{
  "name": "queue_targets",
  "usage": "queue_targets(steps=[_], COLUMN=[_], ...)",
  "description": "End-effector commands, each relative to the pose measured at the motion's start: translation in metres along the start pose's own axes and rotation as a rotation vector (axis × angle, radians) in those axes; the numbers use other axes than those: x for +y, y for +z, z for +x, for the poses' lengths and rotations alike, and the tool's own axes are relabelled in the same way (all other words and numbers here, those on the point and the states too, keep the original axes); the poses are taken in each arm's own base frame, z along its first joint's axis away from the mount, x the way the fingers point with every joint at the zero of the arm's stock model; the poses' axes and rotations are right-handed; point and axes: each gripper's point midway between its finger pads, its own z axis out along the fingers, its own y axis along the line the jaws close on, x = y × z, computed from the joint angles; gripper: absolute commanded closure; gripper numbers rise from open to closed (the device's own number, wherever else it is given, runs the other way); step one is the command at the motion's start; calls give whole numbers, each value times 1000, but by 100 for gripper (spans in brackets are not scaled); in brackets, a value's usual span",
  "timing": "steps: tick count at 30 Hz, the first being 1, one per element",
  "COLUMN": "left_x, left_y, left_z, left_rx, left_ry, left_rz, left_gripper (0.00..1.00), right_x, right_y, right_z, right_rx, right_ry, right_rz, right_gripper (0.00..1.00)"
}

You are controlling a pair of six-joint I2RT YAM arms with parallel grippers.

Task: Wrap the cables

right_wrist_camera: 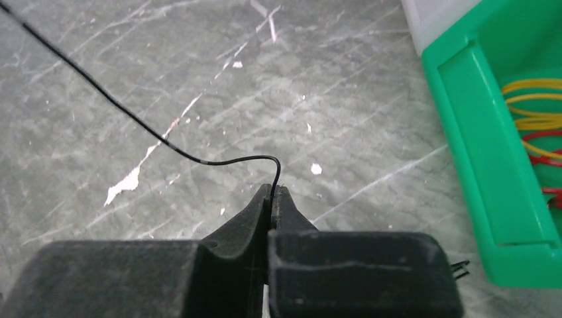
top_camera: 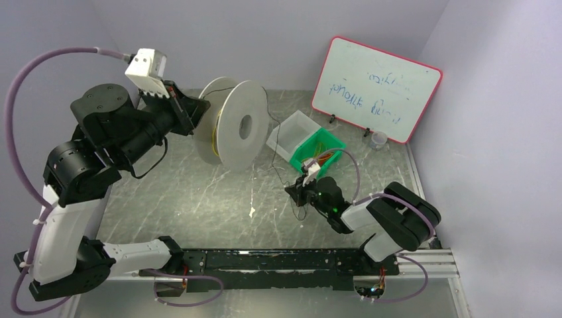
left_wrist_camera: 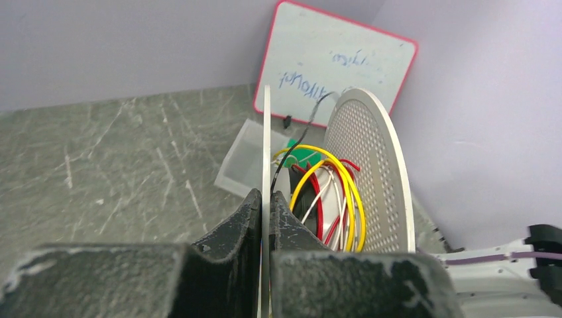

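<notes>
Pinches a thin, limp black cable (right_wrist_camera: 199, 160) in the fully closed right gripper (right_wrist_camera: 272, 192) near the table's (right_wrist_camera: 99, 53) middle, wire curling up from the tips. Farther back-left, clamps the spool's flange (left_wrist_camera: 266, 132) in the closed left gripper (left_wrist_camera: 265, 199), yellow, red and white wound cables (left_wrist_camera: 350, 199) just beyond.

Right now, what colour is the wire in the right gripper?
Black wire, best seen in the right wrist view.

right hand (right_wrist_camera: 272, 193) pinching black cable (right_wrist_camera: 159, 137) | green bin (right_wrist_camera: 494, 165) at right
</notes>
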Motion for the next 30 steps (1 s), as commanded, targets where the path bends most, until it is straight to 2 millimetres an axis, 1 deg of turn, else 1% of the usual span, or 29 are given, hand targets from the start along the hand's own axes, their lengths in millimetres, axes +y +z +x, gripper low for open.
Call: queue_targets(steps=[1,3,6,8,9,13,16,20,23,25,28,30], left_x=[-33,-36,-35,-32,-32,-29,-28,-29,-34,-37,-41,-46], left_y=[-11,-13,-14,-15,-15,-16,-18,-21,-23,-26,-29,-32], left_z=[-56,-61,-59,-57,-56,-52,-51,-49,-47,-46,-43,-41], left_rx=[-162,-163,-155,-149,-145,-136,-135,-124,-104,-95,-80,-69], left_ry=[-97,-92,-83,-75,-72,-64,-60,-52,-49,-48,-49,-56], left_rz=[140,153,147,141,141,131,134,142,167,187,217,247], left_gripper=[93,93,93,93,93,93,93,93,93,93,93,93], right_x=[-3,-9,-18,-29,-30,-37,-46,-69,-90,-104,-119,-130], right_y=[-7,-10,-15,-23,-28,-46,-60,-84,-100,-105,-102,-97], right_z=[5,1,-13,-30,-45,-87,-114,-142,-156,-163,-167,-163], right_rx=[-4,-19,-43,-89,-133,-230,-286,-342,-363,-379,-382,-366], right_ry=[9,8,-18,-29,-34,-84,-111,-150,-170,-165,-139,-119], right_rz=[29,62,126,198,219,288,368,535,667,709,691,681], right_gripper=[100,100,100,100,100,100,100,100,100,100,100,100])
